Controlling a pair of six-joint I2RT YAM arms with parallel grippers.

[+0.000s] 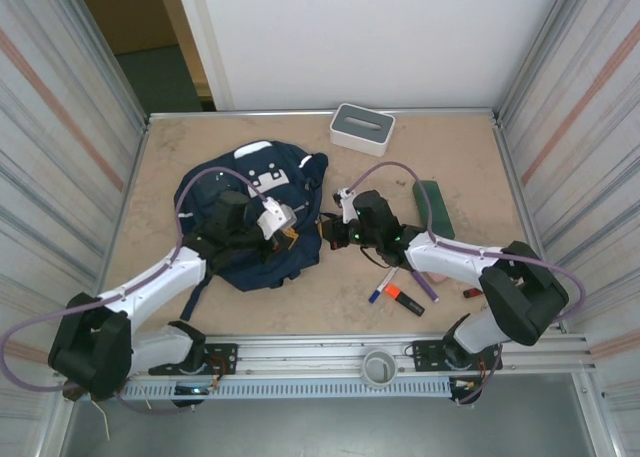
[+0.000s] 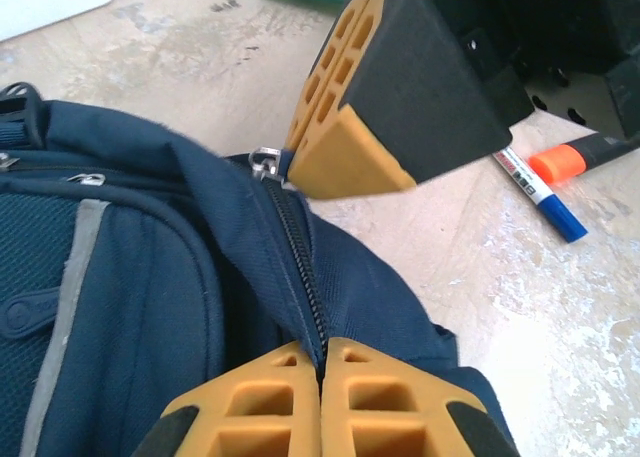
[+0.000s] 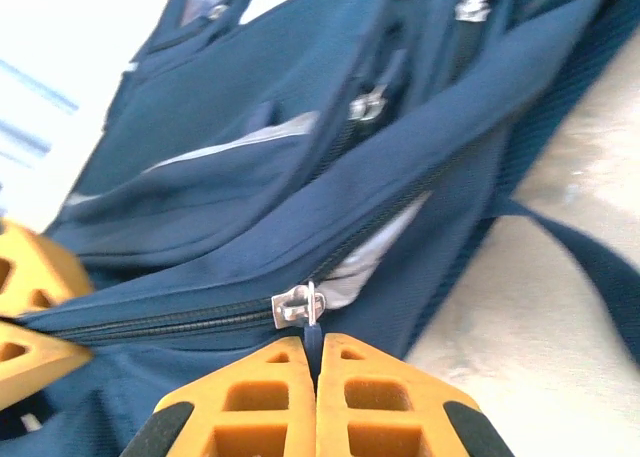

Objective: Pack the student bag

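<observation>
Student bag (image 1: pixel 270 262) lies on the counter (image 1: pixel 470 177); left fingers (image 2: pixel 260 407) pinch its zipper seam, right fingers (image 3: pixel 250 397) clamp the zipper pull (image 3: pixel 300 305).

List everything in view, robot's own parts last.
student bag: one, navy with white patches, left-centre of table
zip pull: one, silver, on the bag's main zip
box: one, white-grey, far edge, centre
flat item: one, dark green, right of the bag
marker: one, white with blue cap, near side, right of centre
highlighter: one, orange and black, beside the marker
small object: one, red, near right, unidentifiable
table: one, tan, beneath everything
left hand: one, orange and black, shut on the bag by the zip
right hand: one, orange and black, shut on the zip pull
</observation>
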